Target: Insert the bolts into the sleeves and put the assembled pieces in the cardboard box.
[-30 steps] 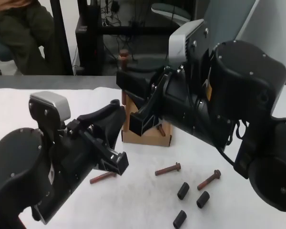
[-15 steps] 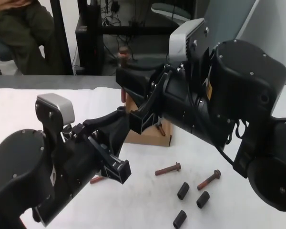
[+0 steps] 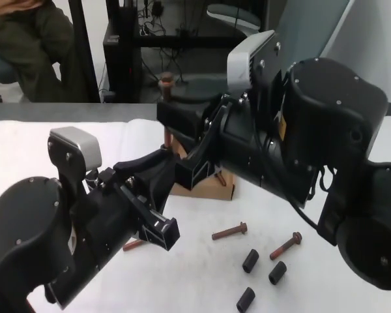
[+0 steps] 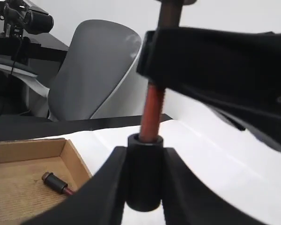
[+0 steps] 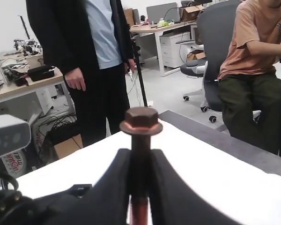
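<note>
- Above the worktop, just off the left side of the cardboard box, the two grippers meet, well above the surface.
- The left gripper pinches a black sleeve between its two fingers. The sleeve stands upright with its open end up.
- The right gripper is pressed onto a copper-coloured bolt. It grips the shaft just under the hexagonal head, and the bolt stands upright with the head on top.
- In the left wrist view the bolt's shaft comes straight down out of the right gripper, and its lower end meets the mouth of the sleeve. How far it has gone in cannot be told.
- The cardboard box sits toward the far edge of the worktop, about midway along it, with its top open.
- One assembled piece lies on the floor of the box, close to a side wall.
- A loose bolt lies flat near the middle of the worktop, in front of the box.
- A second loose bolt lies to its right, apart from it.
- A third loose bolt lies toward the left and is partly covered by the left arm.
- Three loose sleeves lie close together by the near edge, just in front of the first two loose bolts. None of them touches another.
</note>
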Available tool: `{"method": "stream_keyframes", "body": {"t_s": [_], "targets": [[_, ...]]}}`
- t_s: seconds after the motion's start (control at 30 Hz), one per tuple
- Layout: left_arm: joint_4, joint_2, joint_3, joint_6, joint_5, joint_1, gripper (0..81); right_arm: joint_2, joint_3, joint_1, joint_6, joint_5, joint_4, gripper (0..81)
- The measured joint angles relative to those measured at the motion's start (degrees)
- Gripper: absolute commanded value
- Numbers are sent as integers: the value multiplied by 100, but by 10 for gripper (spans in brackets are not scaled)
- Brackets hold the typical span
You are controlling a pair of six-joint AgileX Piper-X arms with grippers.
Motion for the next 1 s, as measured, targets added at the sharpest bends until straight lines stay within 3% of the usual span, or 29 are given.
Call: {"method": "stream_keyframes", "body": {"t_s": [0.27,0.3,0.33,0.4,0.47,0.5,0.6,0.7,0.77,0.9,1.0], "targets": [[-54,0,0,0,-44,1,17,89,0,80,0,82,23,3],[-54,0,0,0,-44,1,17,89,0,80,0,82,23,31],[-54,0,0,0,-44,1,17,89,0,80,0,82,23,83],[-54,0,0,0,-44,1,17,89,0,80,0,82,81,328],[-54,0,0,0,-44,1,17,89,0,108,81,-23,189,636],[-54,0,0,0,-44,1,17,89,0,122,129,-70,222,700],[-49,0,0,0,-44,1,17,89,0,142,280,-22,270,700],[-60,0,0,0,-44,1,17,89,0,142,260,200,288,622],[-62,0,0,0,-44,1,17,89,0,142,134,466,334,631],[42,26,0,53,-70,1,17,3,0,43,-268,1322,651,648],[553,42,-159,214,-163,58,17,-394,-10,-201,-938,2498,1347,648]]}}
